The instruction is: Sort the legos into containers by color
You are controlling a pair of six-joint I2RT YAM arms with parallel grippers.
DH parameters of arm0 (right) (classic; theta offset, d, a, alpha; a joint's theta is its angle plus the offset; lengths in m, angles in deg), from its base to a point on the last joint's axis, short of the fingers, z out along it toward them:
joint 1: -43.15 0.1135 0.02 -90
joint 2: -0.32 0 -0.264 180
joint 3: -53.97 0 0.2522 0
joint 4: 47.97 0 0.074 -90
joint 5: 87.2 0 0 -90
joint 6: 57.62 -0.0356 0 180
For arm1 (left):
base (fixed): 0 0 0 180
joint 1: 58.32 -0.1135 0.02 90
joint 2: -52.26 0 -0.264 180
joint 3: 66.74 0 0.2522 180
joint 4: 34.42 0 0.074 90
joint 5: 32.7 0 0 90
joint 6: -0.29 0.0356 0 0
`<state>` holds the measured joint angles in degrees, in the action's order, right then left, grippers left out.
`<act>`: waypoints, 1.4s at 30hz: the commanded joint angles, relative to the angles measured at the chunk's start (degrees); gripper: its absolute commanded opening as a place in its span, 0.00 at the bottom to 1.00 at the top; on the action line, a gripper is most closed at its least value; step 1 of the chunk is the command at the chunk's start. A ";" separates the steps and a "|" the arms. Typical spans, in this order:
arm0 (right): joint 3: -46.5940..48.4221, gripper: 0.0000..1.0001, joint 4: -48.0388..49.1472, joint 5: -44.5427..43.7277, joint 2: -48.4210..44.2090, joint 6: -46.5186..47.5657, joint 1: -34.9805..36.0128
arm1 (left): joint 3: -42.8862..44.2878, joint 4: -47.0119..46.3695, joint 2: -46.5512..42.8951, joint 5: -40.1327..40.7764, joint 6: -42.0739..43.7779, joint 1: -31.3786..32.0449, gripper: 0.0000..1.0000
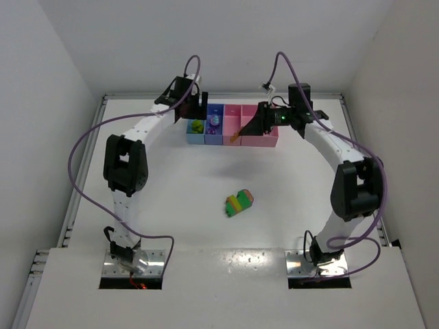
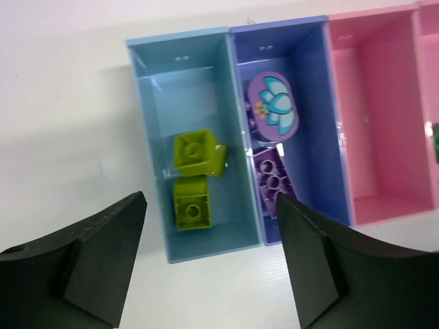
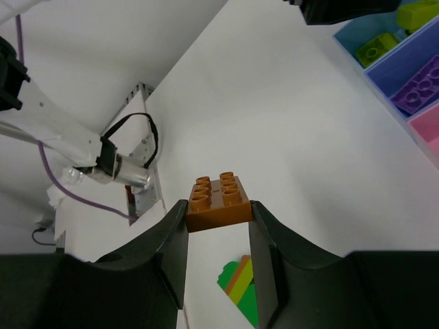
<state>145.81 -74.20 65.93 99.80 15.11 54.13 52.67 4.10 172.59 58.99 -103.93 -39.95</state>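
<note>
1. Now the right gripper (image 3: 218, 211) is clamped on an orange brick (image 3: 218, 195). Its two fingers press the brick's side faces, and the studs face the wrist camera.
2. In the top view that brick hangs at the near wall of the narrow pink bin (image 1: 233, 116). The wider pink bin (image 1: 264, 130) is just to its right, so the drop seems to be only a short reach forward.
3. The four bins run lengthwise away from the arm bases. I judge the brick has to cross the near wall and come down inside one trough. Which pink bin is meant for orange cannot be told from here.
4. The left gripper (image 2: 211, 202) is spread wide and holds nothing. It hovers above the light blue bin (image 2: 154, 137).
5. That bin holds two lime-green bricks (image 2: 199, 152), one touching the other.
6. The blue-purple bin (image 2: 315, 103) next to it holds a purple oval piece with a lotus print (image 2: 273, 104) and a purple brick (image 2: 273, 175). The part of the narrow pink bin seen from the left wrist shows only bare floor.
7. A striped clump (image 1: 239, 202) of green, yellow, orange and pink lies in mid-table, well apart from the bins and roughly between the two arms. Its long axis slants from near-left to far-right.
8. My guess is that the free left arm is better placed to fetch it while the right arm is loaded. The clump's layers would still have to be pulled apart.
</note>
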 commanded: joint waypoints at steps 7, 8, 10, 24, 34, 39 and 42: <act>11.46 0.02 1.66 -13.10 9.04 3.03 0.35 | -2.18 -4.96 -9.93 -14.99 -5.20 -3.24 0.84; 13.04 0.02 1.14 -14.69 10.54 3.04 0.35 | -2.81 -5.85 -11.25 -16.44 -5.73 -3.78 0.84; 18.40 0.02 -0.27 -19.43 13.71 4.61 0.88 | -4.30 -6.47 -14.40 -18.21 -6.26 -4.48 0.86; 33.09 0.50 -6.07 -36.42 28.83 13.32 5.27 | -9.67 -2.88 -21.72 -21.56 0.07 -7.12 0.99; 23.18 0.72 -7.12 -35.01 14.01 13.32 3.79 | -26.35 -1.20 -31.81 -26.40 14.19 2.88 0.99; 7.13 0.77 -13.89 -38.52 -1.98 21.91 -0.51 | -37.96 -1.20 -36.93 -16.48 17.47 18.08 0.99; -2.19 0.78 -18.29 -42.03 -11.39 25.70 -2.45 | -40.07 -1.73 -36.76 -11.56 16.33 25.19 0.99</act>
<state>150.40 -87.34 27.66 95.30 34.78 53.25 13.92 3.66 137.57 40.48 -89.44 -18.77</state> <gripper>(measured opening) 0.779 0.986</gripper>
